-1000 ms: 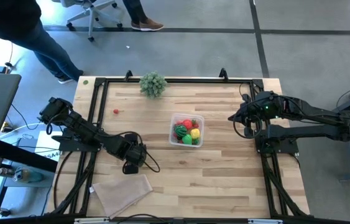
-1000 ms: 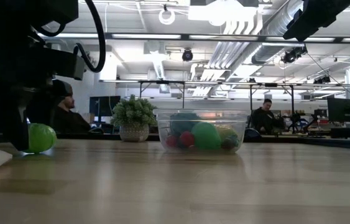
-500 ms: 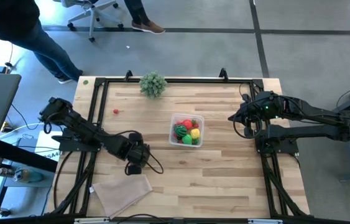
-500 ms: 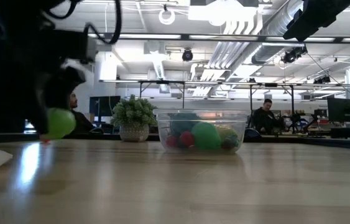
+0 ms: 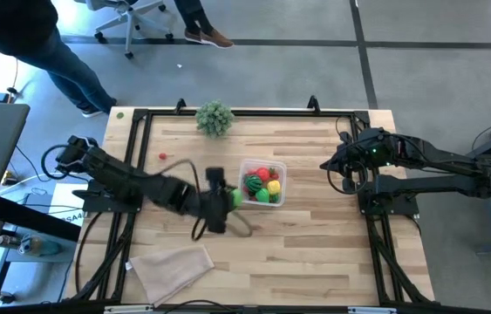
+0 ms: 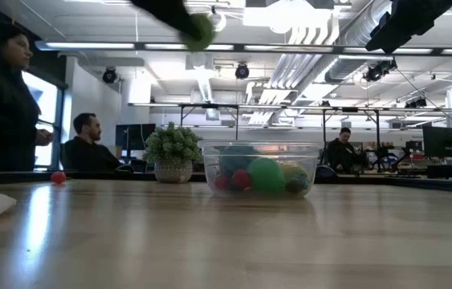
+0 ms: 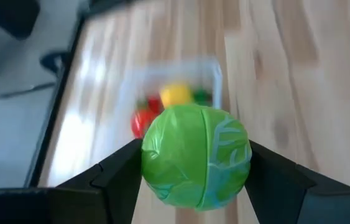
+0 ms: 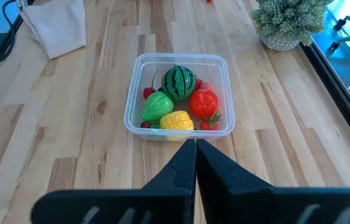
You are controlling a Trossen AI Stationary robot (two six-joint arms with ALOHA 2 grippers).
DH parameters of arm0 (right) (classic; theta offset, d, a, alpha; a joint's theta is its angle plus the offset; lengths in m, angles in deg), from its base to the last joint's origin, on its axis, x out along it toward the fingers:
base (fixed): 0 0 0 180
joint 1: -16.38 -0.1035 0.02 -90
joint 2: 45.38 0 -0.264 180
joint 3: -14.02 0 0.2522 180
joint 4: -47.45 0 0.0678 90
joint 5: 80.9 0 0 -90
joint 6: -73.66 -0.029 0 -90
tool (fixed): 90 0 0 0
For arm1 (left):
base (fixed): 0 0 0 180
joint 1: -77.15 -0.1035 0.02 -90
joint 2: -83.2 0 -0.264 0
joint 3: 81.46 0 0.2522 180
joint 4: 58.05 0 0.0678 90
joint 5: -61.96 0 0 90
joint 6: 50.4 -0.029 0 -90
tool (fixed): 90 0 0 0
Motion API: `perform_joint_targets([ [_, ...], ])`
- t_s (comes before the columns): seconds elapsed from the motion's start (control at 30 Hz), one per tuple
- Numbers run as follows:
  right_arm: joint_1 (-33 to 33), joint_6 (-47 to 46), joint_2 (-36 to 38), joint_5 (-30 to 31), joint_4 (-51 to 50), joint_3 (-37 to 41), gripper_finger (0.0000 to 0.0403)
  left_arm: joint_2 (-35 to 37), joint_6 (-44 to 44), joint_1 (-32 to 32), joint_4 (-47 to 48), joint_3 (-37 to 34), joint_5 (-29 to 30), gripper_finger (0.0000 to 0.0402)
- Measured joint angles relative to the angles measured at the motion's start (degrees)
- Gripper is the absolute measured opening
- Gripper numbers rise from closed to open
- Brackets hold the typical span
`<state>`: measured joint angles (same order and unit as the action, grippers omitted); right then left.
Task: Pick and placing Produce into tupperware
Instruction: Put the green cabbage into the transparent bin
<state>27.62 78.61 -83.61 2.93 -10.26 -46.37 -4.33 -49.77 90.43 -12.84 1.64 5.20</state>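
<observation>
Left gripper [image 7: 194, 180] has lifted off the table and swung over beside the tupperware [image 5: 278, 170], jaws part-open, clamped on a green cabbage ball [image 7: 196, 156]: only the drop remains. Tupperware mid-table already holds watermelon [image 8: 179, 80], tomato [image 8: 203, 102], yellow piece. Small red berry [image 5: 163, 157] still loose far-left. Right gripper [image 8: 195, 151] shut, idle.

A pale, smooth wooden plank table [image 5: 315, 235] with a faint sheen is seen. A small clear glossy plastic container [image 8: 219, 67], a shiny green veined plastic ball [image 7: 195, 155] and a beige matt folded cloth [image 5: 173, 268] are shown.
</observation>
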Motion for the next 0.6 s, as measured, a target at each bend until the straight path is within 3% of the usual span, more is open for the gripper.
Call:
perform_joint_targets([
  [0.1, 0.0, 0.0, 0.0, 0.0, 0.0, 0.0, 0.0002, 0.0, -5.4, -5.5, -2.9, 4.3, -7.9, 0.0234],
  [0.23, 0.0, 0.0, 0.0, 0.0, 0.0, 0.0, 0.0002, 0.0, -7.9, -14.9, -6.9, 7.1, -26.0, 0.0234],
  [0.33, 0.0, 0.0, 0.0, 0.0, 0.0, 0.0, 0.0002, -1.4, -8.2, -21.1, -10.8, 7.2, -34.9, 0.0234],
  [0.47, 0.0, 0.0, 0.0, 0.0, 0.0, 0.0, 0.0002, -6.2, -9.2, -26.2, -15.2, 7.2, -41.1, 0.0234],
  [0.6, 0.0, 0.0, 0.0, 0.0, 0.0, 0.0, 0.0002, -12.7, -9.7, -28.5, -17.6, 9.1, -43.3, 0.0234],
])
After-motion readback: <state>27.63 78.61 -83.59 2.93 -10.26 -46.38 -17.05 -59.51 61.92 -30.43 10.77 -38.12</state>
